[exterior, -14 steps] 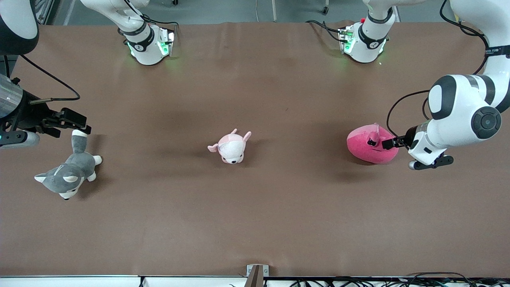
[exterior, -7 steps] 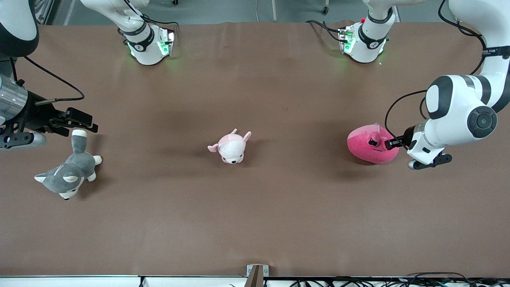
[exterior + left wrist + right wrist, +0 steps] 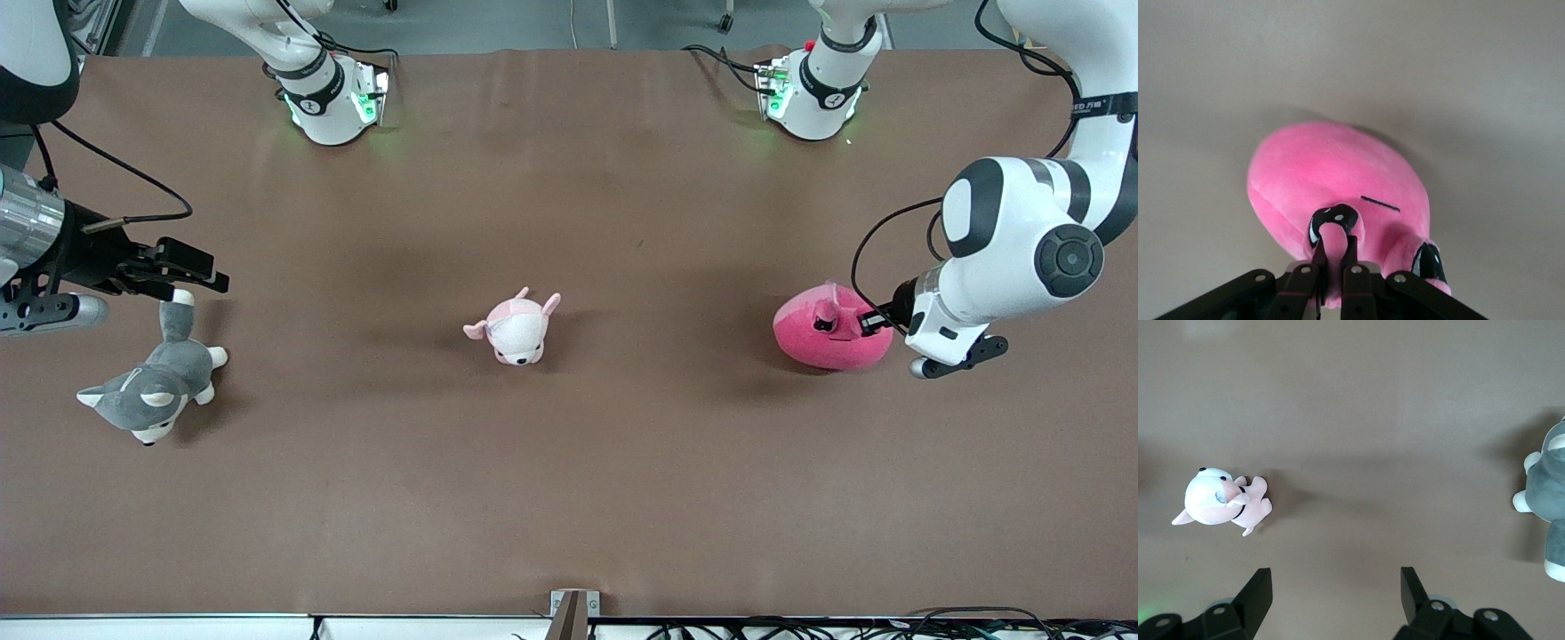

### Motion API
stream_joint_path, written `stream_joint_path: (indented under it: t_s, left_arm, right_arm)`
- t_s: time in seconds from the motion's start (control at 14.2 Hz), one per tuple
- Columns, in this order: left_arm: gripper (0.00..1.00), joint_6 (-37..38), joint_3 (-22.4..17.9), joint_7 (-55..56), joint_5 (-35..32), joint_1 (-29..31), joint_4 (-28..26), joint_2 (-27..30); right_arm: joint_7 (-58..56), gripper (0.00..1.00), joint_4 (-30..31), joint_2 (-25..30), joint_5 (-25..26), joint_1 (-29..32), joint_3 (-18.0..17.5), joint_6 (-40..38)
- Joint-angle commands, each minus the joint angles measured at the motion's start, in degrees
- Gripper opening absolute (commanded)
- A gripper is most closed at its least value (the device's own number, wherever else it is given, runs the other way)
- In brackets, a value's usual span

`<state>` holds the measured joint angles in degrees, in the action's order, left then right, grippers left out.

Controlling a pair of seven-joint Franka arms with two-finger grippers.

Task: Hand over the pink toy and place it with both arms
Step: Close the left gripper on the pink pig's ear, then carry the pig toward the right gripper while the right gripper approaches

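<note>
Pink toy [image 3: 822, 342]: hot-pink rounded plush toward the left arm's end of the table. From the left wrist I see its dark eyes and thin mouth line [image 3: 1379, 203] — I cannot tell whether its underside touches the table.

Left gripper [image 3: 861, 322]: on the pink toy's top. In my left wrist feed the fingers [image 3: 1315, 257] are pinched narrow on a small pink nub beside one dark eye, so it is holding the toy.

Left arm [image 3: 1022, 240]: it comes in from the table's end, elbow bent, wrist angled down onto the toy.

Pale pink-and-white plush [image 3: 514, 327]: lying mid-table, well apart from the pink toy; it also shows in my right wrist feed [image 3: 1218, 500].

Grey-and-white plush [image 3: 151, 387]: at the right arm's end of the table, tail pointing toward the bases.

Right gripper [image 3: 191, 276]: over the tip of the grey plush's tail, fingers spread wide with nothing between them — the right wrist feed shows bare table in the gap.

Containers: I see none in any feed; all three plush toys are out on the brown table [image 3: 569, 498].
</note>
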<state>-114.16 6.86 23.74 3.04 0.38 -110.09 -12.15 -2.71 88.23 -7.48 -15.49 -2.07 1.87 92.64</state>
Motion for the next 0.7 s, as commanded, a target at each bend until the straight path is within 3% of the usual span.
stream_joint_path:
  t_s: [0.0, 0.35, 0.63]
  left_arm:
    - [0.0, 5.4, 3.5, 5.8, 1.0, -0.2, 5.3, 2.3]
    - [0.0, 9.8, 14.0, 23.5, 5.5, -2.1, 19.0, 1.4]
    - [0.0, 9.0, 15.8, 39.1, 8.1, -11.8, 29.0, -3.6]
  right_arm:
    - [0.2, 0.82, 0.4, 0.1, -4.8, 0.5, 0.0, -0.4]
    - [0.2, 0.82, 0.4, -0.7, -14.6, -0.9, -0.1, -0.6]
    - [0.2, 0.81, 0.4, -1.6, -18.4, -2.5, -0.1, -0.6]
